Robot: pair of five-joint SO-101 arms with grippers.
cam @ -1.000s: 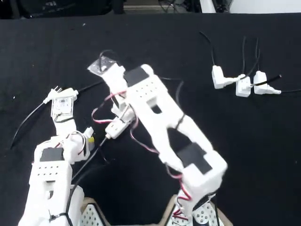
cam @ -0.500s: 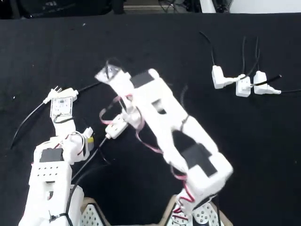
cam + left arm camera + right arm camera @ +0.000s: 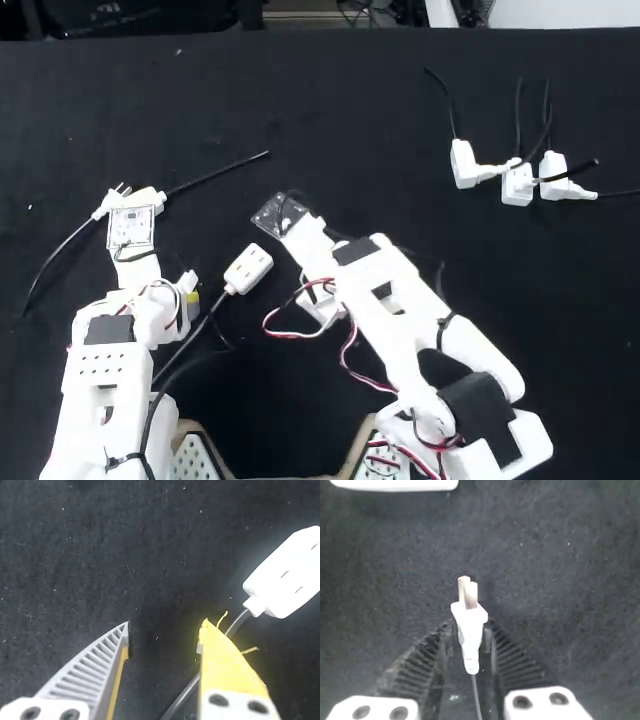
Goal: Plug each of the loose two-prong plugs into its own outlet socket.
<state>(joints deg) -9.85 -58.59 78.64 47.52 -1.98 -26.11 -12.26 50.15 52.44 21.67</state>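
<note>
Plug: clamped in right gripper, prongs pointing outward.
Socket: left of centre in high view, cable attached.
Left gripper: jaws apart near socket.

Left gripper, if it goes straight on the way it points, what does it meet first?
Most likely only the black tablecloth: the left gripper points at bare cloth. The white outlet socket lies off to one side of that line, its cable trailing back beside the gripper. Depth is unclear.
</note>
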